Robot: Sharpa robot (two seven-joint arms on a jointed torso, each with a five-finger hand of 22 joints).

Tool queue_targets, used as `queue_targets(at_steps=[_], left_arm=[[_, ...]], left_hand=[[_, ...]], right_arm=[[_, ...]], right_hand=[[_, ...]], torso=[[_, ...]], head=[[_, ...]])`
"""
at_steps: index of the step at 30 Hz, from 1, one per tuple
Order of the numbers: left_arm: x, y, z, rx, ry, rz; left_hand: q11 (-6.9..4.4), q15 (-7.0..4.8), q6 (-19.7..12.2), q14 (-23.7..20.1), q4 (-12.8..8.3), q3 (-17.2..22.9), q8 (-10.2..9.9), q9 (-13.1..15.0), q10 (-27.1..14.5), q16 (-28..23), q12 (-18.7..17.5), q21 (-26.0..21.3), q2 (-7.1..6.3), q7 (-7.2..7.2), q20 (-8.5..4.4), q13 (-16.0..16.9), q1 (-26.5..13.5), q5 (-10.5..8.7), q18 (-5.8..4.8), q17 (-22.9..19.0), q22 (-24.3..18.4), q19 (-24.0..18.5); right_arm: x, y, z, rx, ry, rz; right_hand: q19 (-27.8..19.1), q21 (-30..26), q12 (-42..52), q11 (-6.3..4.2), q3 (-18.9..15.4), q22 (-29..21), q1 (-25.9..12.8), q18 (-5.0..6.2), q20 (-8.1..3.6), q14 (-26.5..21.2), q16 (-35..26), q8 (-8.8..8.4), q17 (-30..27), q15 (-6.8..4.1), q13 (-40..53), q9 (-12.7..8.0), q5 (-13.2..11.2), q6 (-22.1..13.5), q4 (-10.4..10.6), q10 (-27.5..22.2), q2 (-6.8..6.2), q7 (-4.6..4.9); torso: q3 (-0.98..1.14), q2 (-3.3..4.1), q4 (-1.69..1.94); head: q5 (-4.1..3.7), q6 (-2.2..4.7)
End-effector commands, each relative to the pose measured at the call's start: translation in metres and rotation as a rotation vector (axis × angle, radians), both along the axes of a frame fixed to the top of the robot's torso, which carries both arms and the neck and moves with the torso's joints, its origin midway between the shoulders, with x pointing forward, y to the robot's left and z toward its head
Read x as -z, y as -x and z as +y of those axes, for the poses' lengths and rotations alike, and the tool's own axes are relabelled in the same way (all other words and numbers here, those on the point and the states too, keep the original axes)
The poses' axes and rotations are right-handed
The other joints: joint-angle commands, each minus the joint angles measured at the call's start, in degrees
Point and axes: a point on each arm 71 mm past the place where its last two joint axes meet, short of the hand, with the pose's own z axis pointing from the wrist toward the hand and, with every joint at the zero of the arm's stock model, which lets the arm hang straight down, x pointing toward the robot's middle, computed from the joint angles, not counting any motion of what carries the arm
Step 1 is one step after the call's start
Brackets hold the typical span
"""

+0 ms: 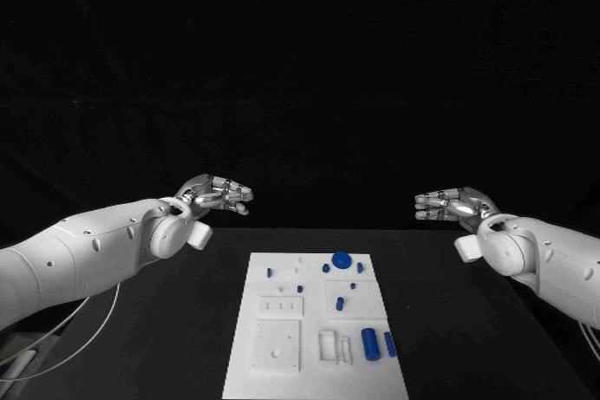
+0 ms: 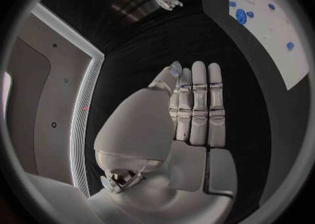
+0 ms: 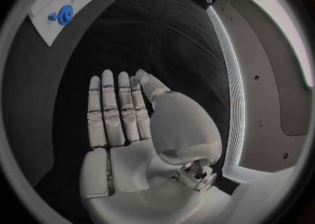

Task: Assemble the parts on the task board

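Observation:
The white task board (image 1: 282,365) lies flat in the middle of the black table. A blue gear (image 1: 340,259) sits near its far edge, and a long blue cylinder (image 1: 370,344) lies beside a thinner blue pin (image 1: 390,344) at its near right. My left hand (image 1: 215,194) hovers high, beyond the board's far left corner, holding nothing. My right hand (image 1: 447,204) hovers at the same height, beyond the far right corner, also holding nothing. In the left wrist view my left hand (image 2: 197,103) has its fingers straight, with the board (image 2: 269,24) off to one side. My right hand (image 3: 118,108) looks the same.
Several smaller blue pieces, such as a short peg (image 1: 340,303), dot the board's middle. A white cable (image 1: 88,318) trails under my left arm. The table edge runs behind the board.

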Motion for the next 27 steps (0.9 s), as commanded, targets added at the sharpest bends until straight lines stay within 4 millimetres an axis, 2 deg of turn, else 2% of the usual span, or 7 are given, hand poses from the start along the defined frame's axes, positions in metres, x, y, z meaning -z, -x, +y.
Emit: queue_targets(at_steps=[1, 3, 6, 8, 13, 15, 27], left_arm=[[0.0, 0.0, -0.002, 0.024, -0.014, 0.007], [0.0, 0.001, -0.003, 0.043, -0.011, 0.014], [0.0, 0.003, -0.001, 0.068, -0.014, 0.016], [0.0, 0.004, 0.003, 0.072, -0.019, 0.015], [-0.001, 0.006, 0.021, 0.05, -0.033, 0.025], [-0.001, 0.007, 0.029, 0.039, -0.038, 0.027], [-0.004, 0.006, 0.044, -0.014, -0.033, 0.013]], left_hand=[[-0.44, -0.18, 0.2, -2.0, -1.8, 1.4, -0.5, 1.7, 0.6, 3.9, 0.5, 5.5, 0.9, -0.42, -0.18, 0.1, -2.3, -3.74, -0.59, 2.5, 4.7, -4.3], [0.87, 1.11, -3.2, -4.7, -0.7, 0.3, -3.3, 0.9, -1.6, 2.5, -1.0, 4.8, 0.26, -0.04, 1.0, -0.3, -5.2, -4.75, -1.2, 1.9, 4.6, -6.4], [4.31, 4.54, -8.5, -9.4, 0.4, -1.0, -8.6, -1.6, -7.0, -6.8, -6.6, 0.5, -0.41, 2.7, 4.11, -0.3, -7.8, -4.93, -0.91, -2.6, 2.0, -10.2], [6.03, 6.94, -9.3, -7.8, 0.1, -2.7, -11.5, -4.2, -9.7, -19.1, -11.1, -4.6, -0.91, 3.16, 7.54, -0.3, -7.7, -4.93, 1.49, -7.7, -1.8, -10.6], [7.91, 10.91, -12.5, -14.3, -0.4, -4.8, -12.3, -7.5, -16.0, -29.8, -11.0, -11.8, -0.76, 4.09, 11.59, -0.4, -6.8, -4.82, 3.84, -10.0, -7.6, -11.7], [7.79, 11.37, -12.9, -14.4, -0.7, -5.3, -12.0, -7.6, -16.7, -29.9, -11.1, -14.2, -0.56, 3.93, 12.67, -0.4, -6.5, -4.64, 5.48, -10.1, -10.5, -9.9], [7.72, 10.24, -12.1, -11.4, -1.1, -5.4, -12.0, -7.6, -15.5, -29.9, -11.0, -15.1, 0.3, 4.19, 11.64, -0.4, -6.2, -4.66, 5.09, -10.1, -12.0, -7.1]], right_arm=[[0.001, 0.0, 0.002, -0.035, 0.033, 0.01], [0.001, 0.0, 0.001, -0.043, 0.039, 0.009], [0.001, 0.0, -0.005, -0.032, 0.049, 0.006], [0.002, 0.0, -0.013, -0.016, 0.055, 0.003], [0.0, 0.002, -0.032, 0.019, 0.057, -0.002], [0.0, 0.003, -0.038, 0.03, 0.057, -0.003], [-0.002, 0.004, -0.04, 0.037, 0.044, -0.013]], right_hand=[[2.2, -0.6, -0.7, -0.69, 1.2, 0.3, -1.1, -1.19, -1.24, 2.0, -0.8, -0.54, 1.6, -0.78, 0.2, 2.6, 0.1, 1.0, -2.2, 2.0, 0.24, -0.33], [1.2, -1.5, -1.9, 0.26, 0.9, -0.1, -2.6, -1.45, -0.61, 0.7, -1.3, -2.59, 1.6, -0.15, -0.1, 2.3, 0.5, -1.6, -2.0, 0.2, -0.07, 0.49], [-2.5, -3.7, -3.5, 3.82, -0.6, -0.1, -5.9, -1.83, 1.41, -4.7, -1.3, -3.28, 0.1, 2.16, -0.2, -1.3, 1.3, -9.6, -1.3, -8.5, -2.25, 2.98], [-6.7, -3.7, -3.5, 5.47, -4.6, 0.0, -5.8, -0.97, 3.64, -9.9, -1.1, -3.2, -2.5, 4.2, -0.2, -4.2, 1.4, -11.6, -0.7, -13.1, -2.68, 2.99], [-9.3, -3.2, -3.6, 6.05, -12.9, 0.0, -3.1, 1.51, 5.19, -10.1, -1.3, -3.33, -5.1, 4.77, -0.3, -7.9, 1.7, -13.1, 0.3, -14.8, -0.11, 3.36], [-9.6, -3.2, -3.6, 6.06, -13.2, 0.0, -3.0, 1.59, 5.22, -10.1, -1.3, -3.31, -5.2, 4.78, -0.3, -7.9, 1.9, -12.8, 0.2, -14.9, 0.17, 3.33], [-9.4, -3.2, -3.6, 6.03, -13.8, -0.1, -2.9, 1.69, 5.2, -9.8, -1.3, -3.31, -5.3, 4.73, -0.3, -7.9, 2.2, -12.6, 0.0, -14.9, 0.59, 3.55]], torso=[[-0.01, -0.02, 0.01], [0.0, -0.03, 0.01], [-0.03, 0.02, -0.05], [-0.09, 0.01, 0.07], [0.03, -0.06, 0.02], [0.01, -0.01, -0.04], [-0.03, 0.02, -0.01]], head=[[-0.06, -0.06], [-0.01, -0.09], [-0.1, -0.2], [-0.21, -0.19], [-0.23, -0.37], [-0.33, -0.39], [-0.41, -0.25]])
